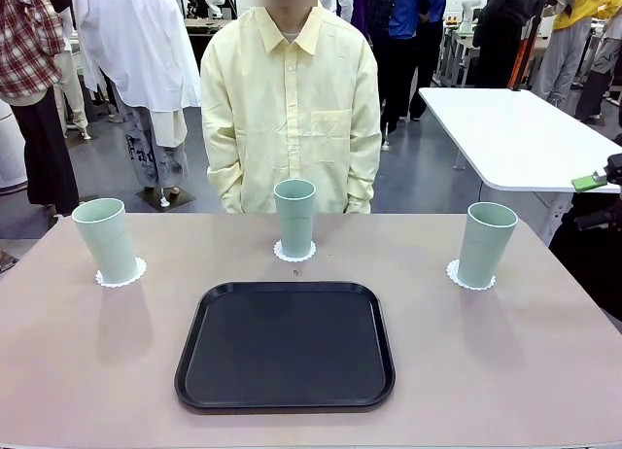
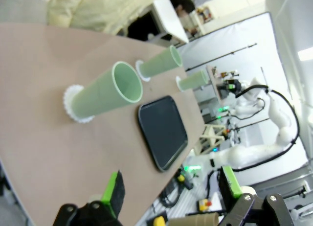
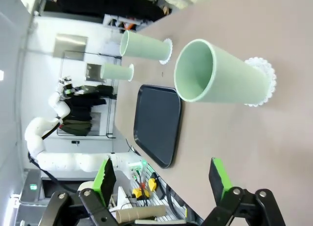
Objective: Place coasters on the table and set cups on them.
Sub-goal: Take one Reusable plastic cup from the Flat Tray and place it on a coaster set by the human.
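Table: 3 cups on coasters; both end effectors wide, empty.

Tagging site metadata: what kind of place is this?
Likely a shared robotics lab or data-collection hall: another white robot arm stands at a neighbouring station, a white table sits behind the person, and people stand about in the open room.

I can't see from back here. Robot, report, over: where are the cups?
Left gripper open, empty. Right gripper open, empty. Three cups upright, each on its coaster, on the table. Black tray bare, nothing in the way.
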{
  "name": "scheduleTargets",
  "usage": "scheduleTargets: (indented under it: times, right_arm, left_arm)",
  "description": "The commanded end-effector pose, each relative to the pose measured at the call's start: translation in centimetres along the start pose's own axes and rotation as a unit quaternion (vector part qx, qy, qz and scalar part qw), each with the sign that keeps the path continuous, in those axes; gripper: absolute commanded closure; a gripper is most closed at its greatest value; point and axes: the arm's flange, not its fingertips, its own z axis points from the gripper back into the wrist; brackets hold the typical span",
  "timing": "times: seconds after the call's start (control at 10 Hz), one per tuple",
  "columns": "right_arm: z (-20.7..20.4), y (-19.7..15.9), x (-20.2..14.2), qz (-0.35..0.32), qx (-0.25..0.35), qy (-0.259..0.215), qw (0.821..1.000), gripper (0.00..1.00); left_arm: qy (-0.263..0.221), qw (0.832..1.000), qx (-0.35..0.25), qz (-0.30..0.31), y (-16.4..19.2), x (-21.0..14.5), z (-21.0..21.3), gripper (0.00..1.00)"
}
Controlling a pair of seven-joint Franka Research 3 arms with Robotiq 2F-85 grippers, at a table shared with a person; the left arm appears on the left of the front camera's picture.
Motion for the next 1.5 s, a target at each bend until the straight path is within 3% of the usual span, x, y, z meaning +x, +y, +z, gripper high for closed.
scheduleTargets:
  times: [0.0, 0.4, 0.5, 0.6, 1.4]
  right_arm:
    - [-0.1, -1.9, -1.4, -0.002, 0.042, -0.026, 0.999, 0.00]
    - [-0.5, -4.3, -2.8, -0.007, 0.084, -0.050, 0.995, 0.00]
    - [-0.6, -3.8, -2.2, -0.007, 0.078, -0.091, 0.993, 0.00]
    - [0.1, -3.9, -3.1, -0.014, 0.065, -0.040, 0.997, 0.00]
    - [0.1, -3.9, -3.1, -0.014, 0.065, -0.040, 0.997, 0.00]
  left_arm:
    - [-0.001, 1.000, -0.002, -0.003, -0.3, 0.0, 0.1, 0.00]
    - [-0.001, 1.000, -0.002, -0.003, -0.3, 0.0, 0.1, 0.00]
    - [-0.001, 1.000, -0.002, -0.003, -0.3, 0.0, 0.1, 0.00]
    - [-0.001, 1.000, -0.002, -0.003, -0.3, 0.0, 0.1, 0.00]
    - [-0.001, 1.000, -0.002, -0.003, -0.3, 0.0, 0.1, 0.00]
